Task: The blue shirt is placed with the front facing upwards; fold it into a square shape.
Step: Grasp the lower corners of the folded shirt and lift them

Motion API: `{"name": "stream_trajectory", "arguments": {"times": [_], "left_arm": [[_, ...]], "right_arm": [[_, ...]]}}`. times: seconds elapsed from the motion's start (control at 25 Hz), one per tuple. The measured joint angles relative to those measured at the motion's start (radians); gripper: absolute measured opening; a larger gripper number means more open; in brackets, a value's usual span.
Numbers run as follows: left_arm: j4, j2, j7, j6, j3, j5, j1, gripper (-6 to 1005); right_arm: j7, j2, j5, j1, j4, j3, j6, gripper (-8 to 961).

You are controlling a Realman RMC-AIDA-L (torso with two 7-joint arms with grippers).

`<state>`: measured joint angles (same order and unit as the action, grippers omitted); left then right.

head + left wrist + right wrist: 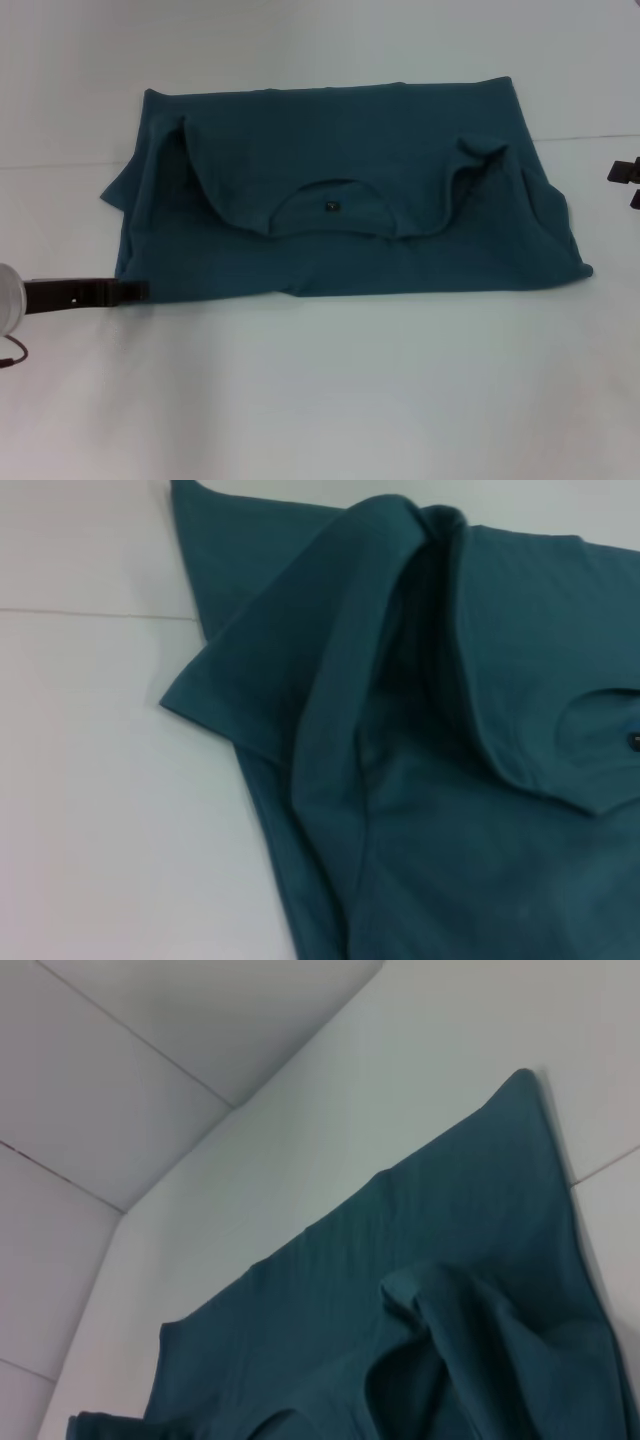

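Nearest us, our left gripper (135, 291) touches the near-left corner of the dark teal-blue cotton T-shirt (350, 170), folded once on the white table (320, 400); grip unreadable; right gripper (628, 180) waits right of it; we'd pinch both layers.

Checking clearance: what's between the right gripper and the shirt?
Only bare white table separates the right gripper from the blue shirt, per the head view.
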<state>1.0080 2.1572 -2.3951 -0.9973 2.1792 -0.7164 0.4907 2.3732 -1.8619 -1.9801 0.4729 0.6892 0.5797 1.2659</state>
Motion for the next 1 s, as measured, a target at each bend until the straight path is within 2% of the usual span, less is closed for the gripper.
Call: {"name": "stream_trajectory", "arguments": {"times": [0.32, 0.6, 1.0], "left_arm": [[-0.061, -0.001, 0.000, 0.060, 0.005, 0.046, 0.035, 651], [-0.136, -0.014, 0.001, 0.107, 0.003, 0.048, 0.065, 651], [-0.185, -0.023, 0.046, 0.127, -0.002, 0.050, 0.098, 558]], "right_arm": [[0.000, -0.002, -0.005, 0.012, -0.001, 0.000, -0.005, 750], [0.000, -0.003, -0.007, 0.014, -0.004, 0.002, -0.014, 751], [0.000, -0.005, -0.019, 0.026, -0.016, 0.002, -0.031, 752]]}}
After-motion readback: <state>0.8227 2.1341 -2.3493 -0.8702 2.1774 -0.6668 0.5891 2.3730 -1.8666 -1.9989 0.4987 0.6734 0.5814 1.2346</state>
